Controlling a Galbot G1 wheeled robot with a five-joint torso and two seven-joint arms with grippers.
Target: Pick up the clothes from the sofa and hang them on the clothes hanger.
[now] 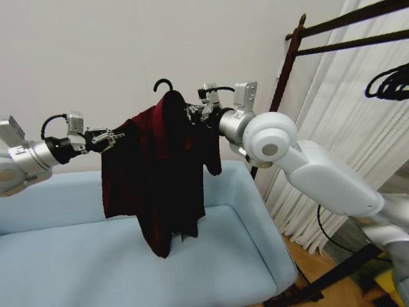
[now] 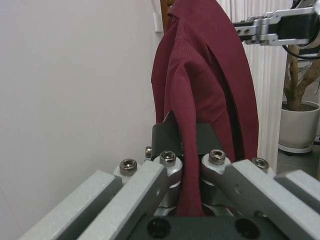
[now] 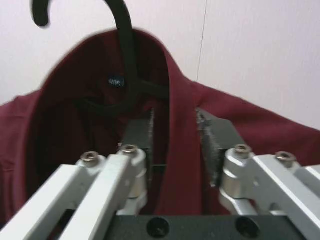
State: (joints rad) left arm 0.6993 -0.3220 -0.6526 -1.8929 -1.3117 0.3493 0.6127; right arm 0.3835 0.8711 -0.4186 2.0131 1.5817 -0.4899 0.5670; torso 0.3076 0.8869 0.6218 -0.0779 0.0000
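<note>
A dark red shirt [image 1: 156, 173] hangs on a black hanger [image 1: 163, 84] in the air above the light blue sofa [image 1: 70, 256]. My left gripper [image 1: 117, 136] is shut on the shirt's shoulder edge; the left wrist view shows the red cloth [image 2: 200, 85] pinched in my left gripper [image 2: 187, 150]. My right gripper [image 1: 192, 115] is opening at the other side near the collar. In the right wrist view a fold of the shirt [image 3: 182, 150] sits in my right gripper [image 3: 175, 145], with the hanger hook [image 3: 123, 30] just beyond. The dark wooden clothes rack [image 1: 345, 24] stands at the upper right.
Black hangers [image 1: 387, 83] hang on the rack's rail. White curtains [image 1: 345, 147] cover the right side behind the rack. A bare white wall [image 1: 96, 51] rises behind the sofa. A potted plant [image 2: 298, 125] stands on the floor beyond the shirt.
</note>
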